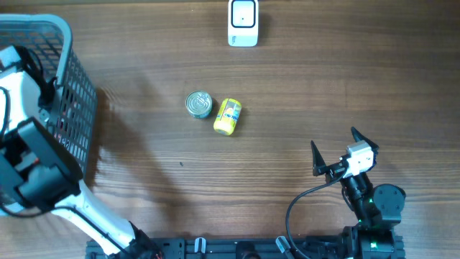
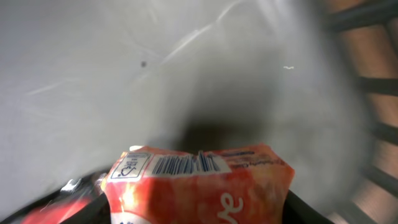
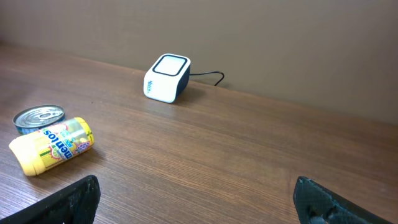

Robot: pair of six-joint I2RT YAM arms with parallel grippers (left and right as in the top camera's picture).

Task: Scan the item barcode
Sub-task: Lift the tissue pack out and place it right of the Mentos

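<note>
At the far left of the table (image 1: 287,86) stands a grey mesh basket (image 1: 72,93), and the left arm (image 1: 29,158) reaches over its rim and down into it. From above, the left hand (image 2: 193,202) is hidden inside the basket. The left wrist view shows it low over the pale, scuffed bottom, with the basket's slotted wall off to the right. An orange and red packet (image 2: 199,180) fills the space between its two dark fingers (image 2: 81,193). The packet's upper edge faces the camera and carries a printed barcode (image 2: 186,164). Its sides reach both fingers, but I cannot tell whether the hand is actually clamped on it or only set around it.

Near the middle of the table a round tin can (image 1: 199,103) stands upright, pull-tab lid up. A yellow tube (image 1: 227,116) of sweets lies on its side just to the can's right, touching it or nearly so.

Further right, at the far edge of the table, sits the white scanner (image 1: 243,21), well apart from the can and tube. Its cable trails off behind it.

At the lower right the right hand (image 1: 332,137) is wide open and holds nothing. Its fingertips (image 3: 81,199) point across the table toward the scanner.
</note>
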